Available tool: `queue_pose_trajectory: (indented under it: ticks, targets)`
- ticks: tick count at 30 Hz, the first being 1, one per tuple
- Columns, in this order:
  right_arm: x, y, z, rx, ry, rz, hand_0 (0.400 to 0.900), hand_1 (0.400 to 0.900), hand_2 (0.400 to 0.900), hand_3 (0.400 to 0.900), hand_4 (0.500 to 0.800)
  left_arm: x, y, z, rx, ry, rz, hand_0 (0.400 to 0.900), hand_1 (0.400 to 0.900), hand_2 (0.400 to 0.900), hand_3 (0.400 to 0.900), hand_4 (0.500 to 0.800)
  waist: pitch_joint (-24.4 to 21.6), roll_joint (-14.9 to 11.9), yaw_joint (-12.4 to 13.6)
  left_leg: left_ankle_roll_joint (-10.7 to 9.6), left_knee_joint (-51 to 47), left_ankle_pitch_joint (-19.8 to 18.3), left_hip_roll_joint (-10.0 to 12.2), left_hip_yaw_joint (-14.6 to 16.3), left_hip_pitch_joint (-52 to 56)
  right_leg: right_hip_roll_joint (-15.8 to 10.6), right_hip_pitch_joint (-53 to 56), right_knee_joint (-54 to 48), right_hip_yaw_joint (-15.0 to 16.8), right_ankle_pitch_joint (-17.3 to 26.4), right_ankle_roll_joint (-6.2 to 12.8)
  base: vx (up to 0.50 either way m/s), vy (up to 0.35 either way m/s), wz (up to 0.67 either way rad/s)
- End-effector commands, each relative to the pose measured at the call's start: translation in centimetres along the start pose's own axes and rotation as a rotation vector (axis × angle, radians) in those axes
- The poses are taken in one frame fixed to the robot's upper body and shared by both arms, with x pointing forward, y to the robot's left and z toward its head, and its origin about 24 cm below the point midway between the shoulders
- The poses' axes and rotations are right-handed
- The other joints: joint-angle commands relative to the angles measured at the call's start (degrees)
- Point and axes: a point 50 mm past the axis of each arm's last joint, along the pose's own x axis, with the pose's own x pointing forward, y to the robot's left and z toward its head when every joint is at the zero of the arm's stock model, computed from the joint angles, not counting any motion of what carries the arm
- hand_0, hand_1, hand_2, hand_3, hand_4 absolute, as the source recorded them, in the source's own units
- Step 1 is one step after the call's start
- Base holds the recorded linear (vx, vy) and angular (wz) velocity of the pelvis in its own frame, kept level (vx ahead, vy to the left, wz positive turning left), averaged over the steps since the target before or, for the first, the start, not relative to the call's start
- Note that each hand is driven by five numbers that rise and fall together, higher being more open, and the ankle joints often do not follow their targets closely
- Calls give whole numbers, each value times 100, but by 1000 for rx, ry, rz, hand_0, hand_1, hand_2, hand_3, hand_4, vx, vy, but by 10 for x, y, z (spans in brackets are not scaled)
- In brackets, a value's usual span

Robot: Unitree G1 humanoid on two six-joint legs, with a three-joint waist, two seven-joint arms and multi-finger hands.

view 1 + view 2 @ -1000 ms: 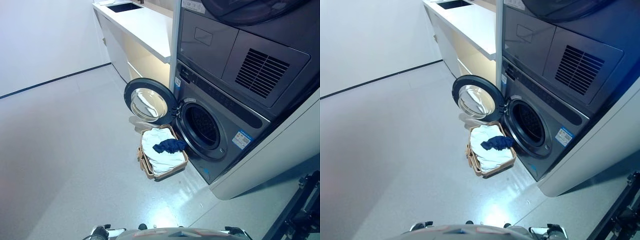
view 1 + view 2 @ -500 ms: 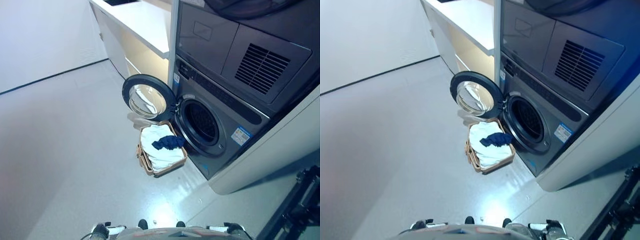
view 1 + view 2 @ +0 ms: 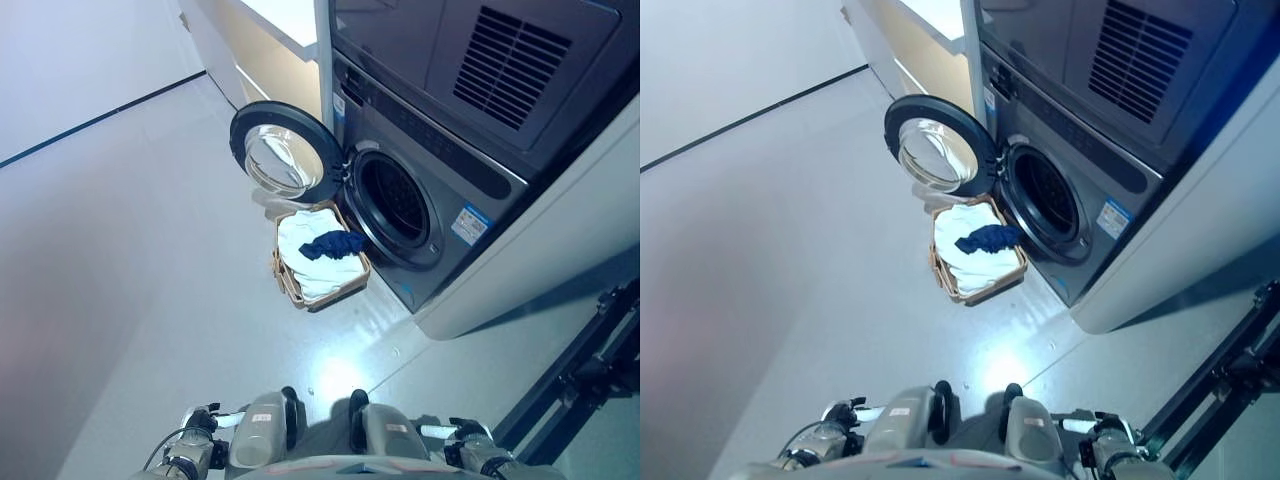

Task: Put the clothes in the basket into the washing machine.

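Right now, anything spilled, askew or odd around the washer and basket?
Nothing stands out. The washing machine door is swung wide open, the drum looks empty, and the basket sits upright on the floor just in front of it, holding white laundry with a dark blue garment on top. Nothing lies on the floor.

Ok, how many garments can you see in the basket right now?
2: a white cloth filling the basket, and a dark blue garment on top, nearest the washer drum. More may lie underneath.
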Motion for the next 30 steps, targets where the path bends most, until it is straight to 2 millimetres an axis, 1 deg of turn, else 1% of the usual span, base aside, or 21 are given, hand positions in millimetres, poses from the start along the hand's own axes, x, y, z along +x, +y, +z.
queue_pose_trajectory:
  ticks: [1,2,4,5,6,7,9,10,11,12,14,15,17,20,21,22,23,26,28,29,30]
  targets:
    - [4,-26,0,-10,-4,-94,900,900,900,900,800,-3,-9,-17,-67,37,0,900,900,900,900,800,2,58,148,467,59,-646,-24,198,-803,88,247,-205,77,184,702,358,-1,-34]
    - [4,-28,2,-12,-10,-100,900,900,900,900,800,-4,-9,-20,-68,45,0,900,900,900,900,800,1,95,209,482,-301,-516,33,243,-798,144,343,-254,118,127,700,413,41,-39]
    - [4,-29,5,-23,-22,-108,900,900,900,900,800,-5,-10,-27,-78,64,3,900,900,900,900,800,-34,281,345,425,-1435,134,186,201,-842,377,646,-409,196,6,708,455,98,-46]
    - [4,-29,8,-29,-30,-111,900,900,900,900,800,-6,-12,-31,-80,74,2,900,900,900,900,800,-45,328,416,384,-2103,368,202,178,-810,442,951,-616,273,-83,745,331,80,-33]
    - [4,-29,8,-29,-30,-111,900,900,900,900,800,-6,-13,-31,-80,74,2,900,900,900,900,800,-42,331,419,382,-2133,388,206,179,-794,446,957,-629,276,-69,743,364,96,-38]
    - [4,-28,10,-33,-40,-110,900,900,900,900,800,-7,-14,-35,-83,84,1,900,900,900,900,800,-87,358,509,280,-2583,543,220,125,-842,489,1265,-882,374,-139,793,325,89,-37]
    - [3,-24,11,-31,-47,-99,900,900,900,900,800,-8,-15,-42,-92,105,4,900,900,900,900,800,-209,338,640,121,-2856,772,373,171,-1046,468,1818,-1240,554,-298,877,541,172,-52]
    - [3,-21,9,-28,-45,-90,900,900,900,900,800,-8,-14,-46,-93,116,8,900,900,900,900,800,-261,289,721,79,-2721,861,434,207,-1129,409,2105,-1398,650,-338,913,594,228,-63]
    - [2,-17,6,-27,-38,-76,900,900,900,900,800,-9,-13,-51,-92,133,9,900,900,900,900,800,-358,246,807,157,-2586,847,445,171,-1015,334,2264,-1435,675,-367,959,592,260,-43]
    - [1,-11,3,-19,-33,-61,900,900,900,900,800,-9,-11,-54,-82,140,12,900,900,900,900,800,-411,136,794,212,-2346,870,388,158,-1120,221,2419,-1445,653,-429,979,571,295,-22]
    - [0,-3,1,-10,-29,-43,900,900,900,900,800,-8,-4,-48,-67,122,27,900,900,900,900,800,-417,-101,821,367,-1714,635,307,193,-1409,-45,2366,-1281,528,-324,1098,472,263,-12]
    - [-1,1,5,1,-44,-34,900,900,900,900,800,-6,0,-41,-72,99,37,900,900,900,900,800,-435,-209,827,410,-1617,546,296,233,-1455,-88,2226,-1187,534,-222,1137,383,207,-14]
    - [-2,7,11,-13,-66,-13,900,900,900,900,800,-4,7,-30,-71,61,48,900,900,900,900,800,-477,-388,900,552,-1443,286,265,298,-1494,-175,1950,-854,564,141,1220,328,203,-16]
    - [-4,12,28,26,-120,2,900,900,900,900,800,-1,19,-17,-67,27,78,900,900,900,900,800,-468,-573,901,805,-1411,-119,117,348,-1301,-262,1364,270,552,1126,1381,331,246,-2]
    - [-5,14,34,31,-144,7,900,900,900,900,800,-1,22,-15,-71,22,90,900,900,900,900,800,-423,-579,866,872,-1428,-209,74,366,-1152,-313,1169,642,518,1496,1378,323,268,11]
    - [-6,15,41,35,-167,9,900,900,900,900,800,0,25,-11,-79,10,101,900,900,900,900,800,-370,-540,822,917,-1502,-257,44,345,-950,-311,928,972,476,1680,1323,405,291,20]
    - [-7,18,46,44,-188,17,900,900,900,900,800,0,27,-10,-88,8,109,900,900,900,900,800,-311,-497,775,968,-1674,-351,-23,303,-602,-326,706,1142,411,1690,1274,291,187,16]
    - [-9,19,56,59,-228,18,900,900,900,900,800,0,31,-5,-95,-4,123,900,900,900,900,800,-274,-470,730,972,-1975,-394,-84,236,-219,-247,508,1007,384,1593,1241,257,103,19]
    - [-12,19,69,70,-281,19,900,900,900,900,800,1,32,-2,-90,-12,129,900,900,900,900,800,-217,-422,652,945,-2124,-441,-101,152,52,-183,213,726,341,1332,1217,297,50,34]
    - [-15,18,84,62,-348,19,900,900,900,900,800,1,34,1,-80,-18,139,900,900,900,900,800,-164,-368,561,913,-2242,-487,-80,77,266,-90,-96,389,361,957,1190,240,14,36]
    - [-15,19,84,62,-348,19,900,900,900,900,800,1,34,1,-81,-18,139,900,900,900,900,800,-134,-370,545,912,-2236,-498,-91,65,297,-101,-60,400,348,936,1190,255,-18,47]
